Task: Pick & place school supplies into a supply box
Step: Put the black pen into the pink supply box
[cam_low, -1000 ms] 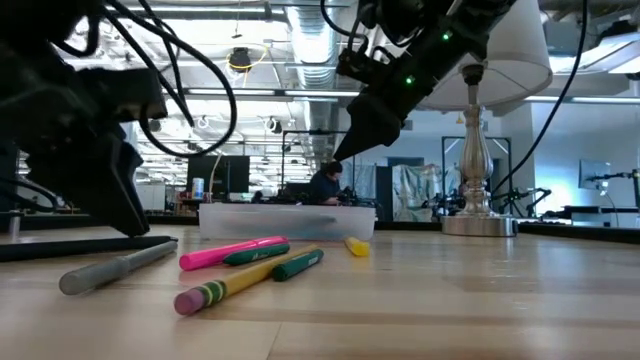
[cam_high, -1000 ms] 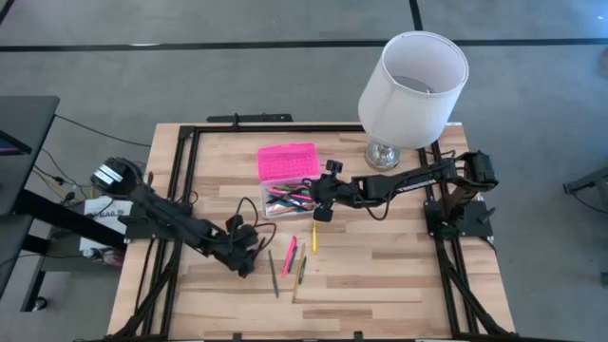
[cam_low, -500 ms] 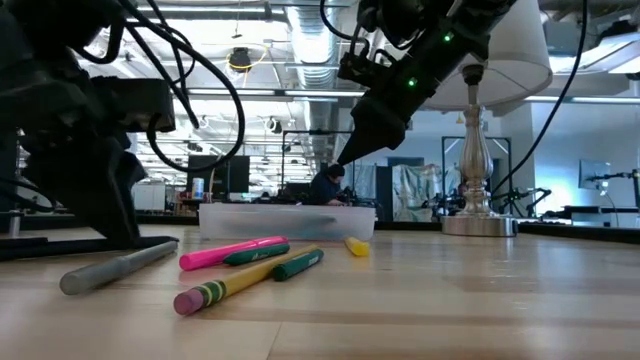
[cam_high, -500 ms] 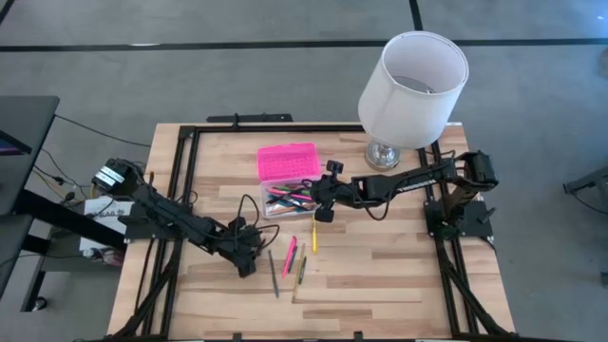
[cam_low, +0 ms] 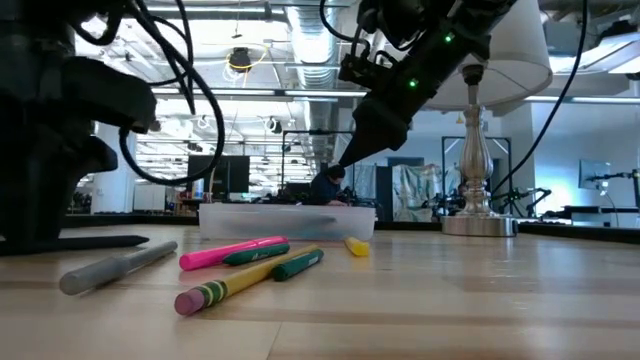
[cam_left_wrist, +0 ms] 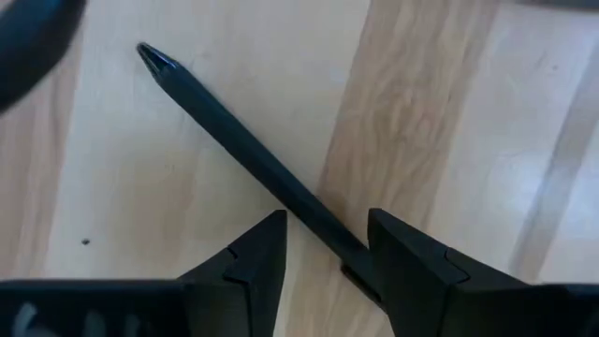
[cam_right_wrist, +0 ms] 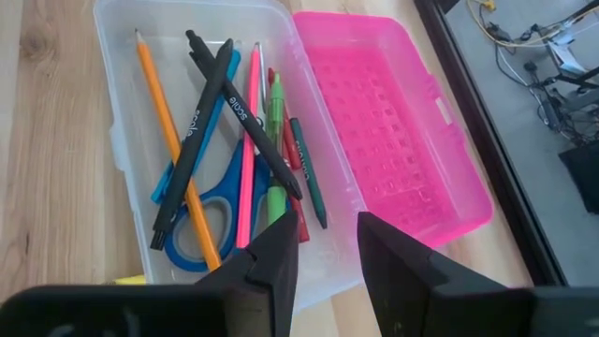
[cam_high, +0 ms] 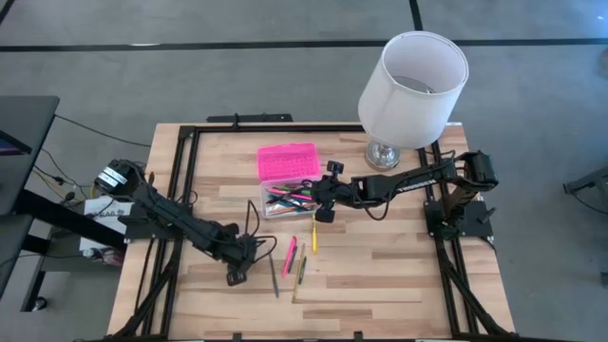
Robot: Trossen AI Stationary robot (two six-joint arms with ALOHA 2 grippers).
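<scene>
A black pen (cam_left_wrist: 215, 122) lies flat on the table (cam_high: 380, 275), and is also seen in the low view (cam_low: 100, 241). My left gripper (cam_left_wrist: 328, 253) stands open over one end of it, one finger on each side, near the table's front left (cam_high: 233, 276). My right gripper (cam_right_wrist: 328, 248) hangs open and empty above the supply box (cam_right_wrist: 187, 140), whose pink lid (cam_right_wrist: 393, 140) lies folded back. The box holds pens, pencils and blue-handled scissors (cam_right_wrist: 201, 225). More school supplies (cam_high: 294, 258) lie loose on the table between the grippers. My left gripper's fingers point down and stand across the black pen near one end. The pen lies flat on the wood and runs under the edge of one finger (cam_left_wrist: 402, 262). I cannot tell whether that finger touches it.
A white lamp (cam_high: 413, 90) stands at the far right, its base (cam_low: 478, 225) beside the box. A grey pen (cam_low: 115, 268), a pink marker (cam_low: 230, 252), a green pen (cam_low: 296, 264), a yellow pencil (cam_low: 225, 288) and a yellow piece (cam_low: 355, 246) lie mid-table. Bare wood lies right of them.
My left gripper has tipped from a slant to point steeply down. It has shifted a little toward the table's near left, over the black pen. The pen has shifted a little to the left; the other supplies have stayed where they were.
</scene>
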